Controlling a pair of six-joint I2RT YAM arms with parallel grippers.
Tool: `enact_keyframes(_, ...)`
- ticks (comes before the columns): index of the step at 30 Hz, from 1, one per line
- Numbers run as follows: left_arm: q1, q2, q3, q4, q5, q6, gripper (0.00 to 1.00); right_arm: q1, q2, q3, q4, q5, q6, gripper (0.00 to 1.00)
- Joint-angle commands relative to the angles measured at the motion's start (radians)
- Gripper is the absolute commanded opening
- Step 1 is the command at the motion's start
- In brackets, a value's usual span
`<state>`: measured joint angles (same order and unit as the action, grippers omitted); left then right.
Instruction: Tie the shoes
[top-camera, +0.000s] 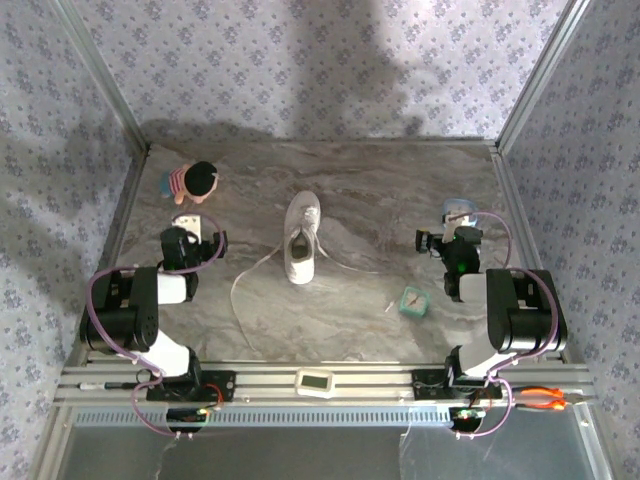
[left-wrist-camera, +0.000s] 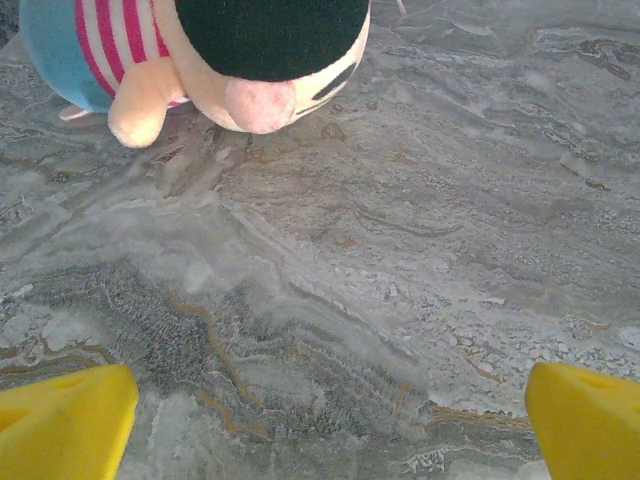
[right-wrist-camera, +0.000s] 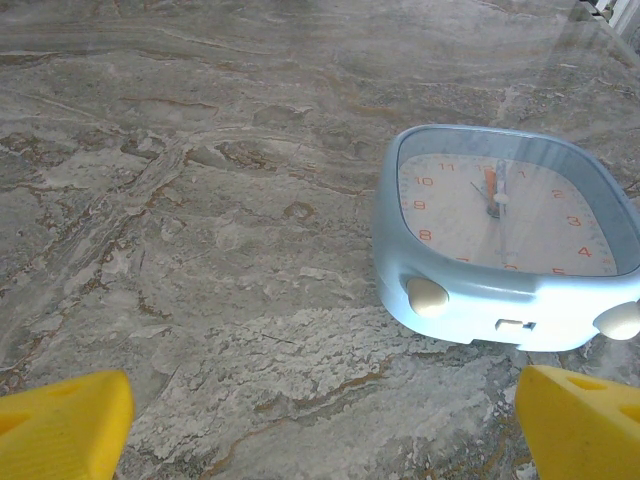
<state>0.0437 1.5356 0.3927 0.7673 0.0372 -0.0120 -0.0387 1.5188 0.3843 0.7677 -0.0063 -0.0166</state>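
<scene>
The shoe (top-camera: 303, 238), a white low-top sneaker with a dark inside, lies in the middle of the marble table, toe pointing away. Its thin white laces (top-camera: 240, 285) trail loose, one curving to the near left, the other running right. My left gripper (top-camera: 192, 222) rests left of the shoe, well apart from it. In the left wrist view it (left-wrist-camera: 330, 420) is open, yellow fingertips (left-wrist-camera: 70, 420) wide over bare table. My right gripper (top-camera: 460, 224) sits far to the right of the shoe. It (right-wrist-camera: 325, 420) is open too, holding nothing.
A striped doll (top-camera: 192, 182) with black hair (left-wrist-camera: 270, 30) lies just beyond the left gripper. A light-blue clock (right-wrist-camera: 505, 235) lies face up right ahead of the right gripper. A small teal object (top-camera: 413, 301) sits at the near right. Patterned walls enclose the table.
</scene>
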Motion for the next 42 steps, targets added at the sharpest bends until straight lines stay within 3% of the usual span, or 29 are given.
enact_keyframes(1, -0.004, 0.0, 0.022, 0.046, 0.007, -0.008, 0.99, 0.001, 0.001, 0.017, 0.019, 0.015, -0.013, 1.0)
enact_keyframes(36, 0.003, -0.004, 0.021, 0.045, 0.036, -0.001, 0.99, 0.0, 0.001, 0.016, 0.019, 0.013, -0.013, 1.0)
enact_keyframes(39, 0.002, -0.06, 0.037, -0.029, 0.046, 0.002, 0.99, 0.0, 0.0, 0.015, 0.02, 0.011, -0.013, 1.0)
enact_keyframes(42, 0.0, -0.16, 0.106, -0.258, 0.031, -0.031, 0.99, -0.001, -0.002, 0.013, 0.026, 0.011, -0.012, 1.0)
